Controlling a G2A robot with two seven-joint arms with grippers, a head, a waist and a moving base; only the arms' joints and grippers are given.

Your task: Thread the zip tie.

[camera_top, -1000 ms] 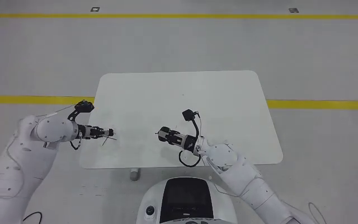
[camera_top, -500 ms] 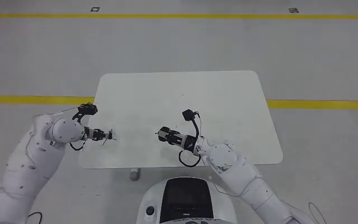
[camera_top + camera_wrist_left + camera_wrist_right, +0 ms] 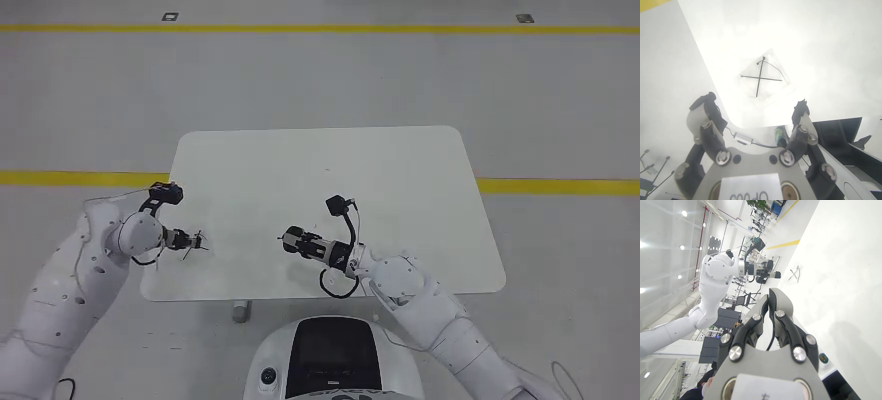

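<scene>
Left wrist view shows the zip ties (image 3: 759, 77) as thin black strips with small square heads. Two straight ones are crossed in an X, and a third, finer one bows in an arc beside them. That makes three there, lying in a clear tray on the white table (image 3: 810, 47). In the top view they sit at the left of the frame, near the table's lower left corner, just beside the tip of the left gripper (image 3: 197, 239). Its fingers (image 3: 710, 108) are spread wide and hold nothing, and its forearm stretches toward frame right. The right gripper (image 3: 285, 238), low in mid-frame, points left with its jaws pressed together on a thin black zip tie, well apart from the others.
</scene>
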